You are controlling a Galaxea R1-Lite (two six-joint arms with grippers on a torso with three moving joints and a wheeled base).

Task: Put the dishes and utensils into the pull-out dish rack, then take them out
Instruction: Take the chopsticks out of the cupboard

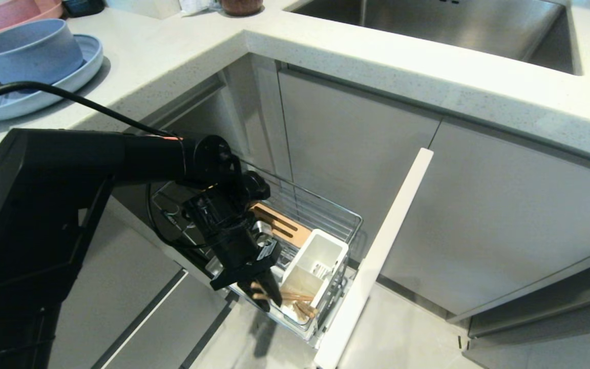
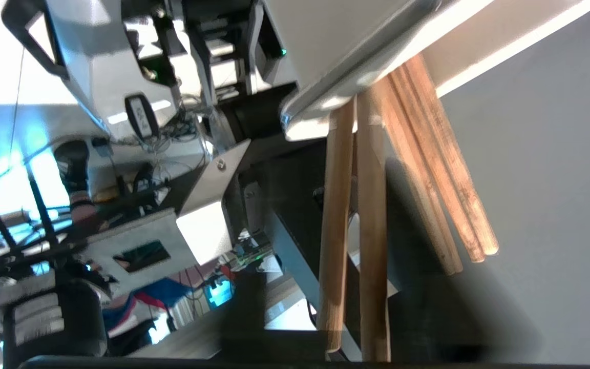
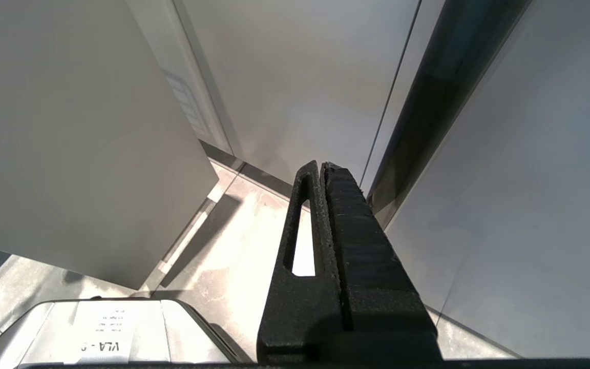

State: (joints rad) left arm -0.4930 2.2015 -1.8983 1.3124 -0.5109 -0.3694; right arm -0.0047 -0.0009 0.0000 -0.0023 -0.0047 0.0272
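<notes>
on your far left, the pale blue bowl [image 1: 28, 51] sits on the pale blue plate [image 1: 77, 69], both up on the countertop [image 1: 182, 46] and well apart from the rack. moving right, your left gripper [image 1: 261, 294] reaches down over the front end of the pull-out dish rack [image 1: 325, 215], its jaws closed on the wooden chopsticks [image 1: 295, 296]. in the left wrist view those chopsticks [image 2: 354, 215] poke out from under the white cutlery caddy's [image 2: 356, 46] edge, two of them running toward the camera and more fanned beside them. the chopsticks lie at the caddy's [image 1: 318, 264] near front corner, tilted rather than upright. behind the gripper you see the slotted wooden strip [image 1: 282, 225] inside the wire basket. further right stands the rack's pale front panel [image 1: 387, 246], pulled out from the cabinet fronts [image 1: 505, 215]. the sink [image 1: 454, 25] sits at the top right. your right gripper [image 3: 325, 174] hangs low by the cabinet doors above the floor [image 3: 233, 256], its jaws pressed together on nothing.
</notes>
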